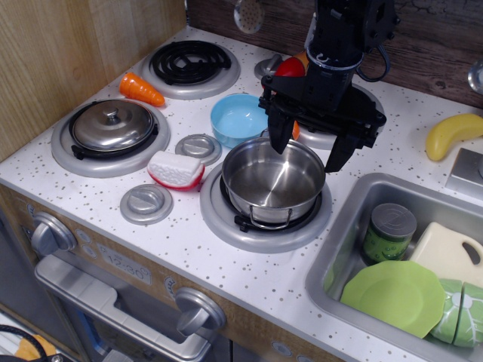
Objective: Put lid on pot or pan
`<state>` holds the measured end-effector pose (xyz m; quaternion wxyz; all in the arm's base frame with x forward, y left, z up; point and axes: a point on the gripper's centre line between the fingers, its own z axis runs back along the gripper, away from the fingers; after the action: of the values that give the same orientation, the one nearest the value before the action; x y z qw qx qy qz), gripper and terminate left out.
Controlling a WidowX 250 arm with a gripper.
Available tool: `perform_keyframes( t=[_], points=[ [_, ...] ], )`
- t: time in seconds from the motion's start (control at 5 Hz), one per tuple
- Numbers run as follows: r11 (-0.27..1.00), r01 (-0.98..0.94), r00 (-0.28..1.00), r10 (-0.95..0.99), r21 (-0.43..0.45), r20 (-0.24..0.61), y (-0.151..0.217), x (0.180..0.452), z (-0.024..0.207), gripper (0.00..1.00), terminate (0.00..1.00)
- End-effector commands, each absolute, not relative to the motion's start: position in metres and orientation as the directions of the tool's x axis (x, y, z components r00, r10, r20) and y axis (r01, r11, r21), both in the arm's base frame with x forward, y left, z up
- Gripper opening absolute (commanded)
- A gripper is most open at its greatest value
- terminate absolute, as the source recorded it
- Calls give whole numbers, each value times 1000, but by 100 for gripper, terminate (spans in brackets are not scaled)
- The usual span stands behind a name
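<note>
The round domed steel lid [112, 124] with a small central knob lies on the front left burner. The shiny steel pot [273, 179] stands open and empty on the front right burner. My black gripper [307, 151] hangs over the pot's far rim, jaws spread wide and empty. One fingertip is just inside the middle of the pot's far rim, the other past its far right rim. The lid is well to the gripper's left.
A light blue bowl [238, 117], grey plastic discs [198, 146] [146, 203], a red-white toy [175, 169] and a carrot [141, 89] lie between the burners. A sink [343, 249] at right holds a can, a green plate and a board. A banana [453, 133] lies far right.
</note>
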<state>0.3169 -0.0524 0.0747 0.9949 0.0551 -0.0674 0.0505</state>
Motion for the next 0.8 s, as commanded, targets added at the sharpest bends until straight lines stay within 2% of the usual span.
perform_keyframes(
  t=[0.0, 0.2, 0.4, 0.6],
  points=[
    [989, -108, 986, 93, 103, 140, -52, 317, 75, 100, 0],
    [974, -91, 991, 68, 209, 111, -26, 313, 109, 100, 0],
    [965, -77, 995, 58, 251, 84, 9, 304, 130, 100, 0],
    [945, -49, 994, 15, 325, 107, 48, 300, 137, 100, 0]
  ],
)
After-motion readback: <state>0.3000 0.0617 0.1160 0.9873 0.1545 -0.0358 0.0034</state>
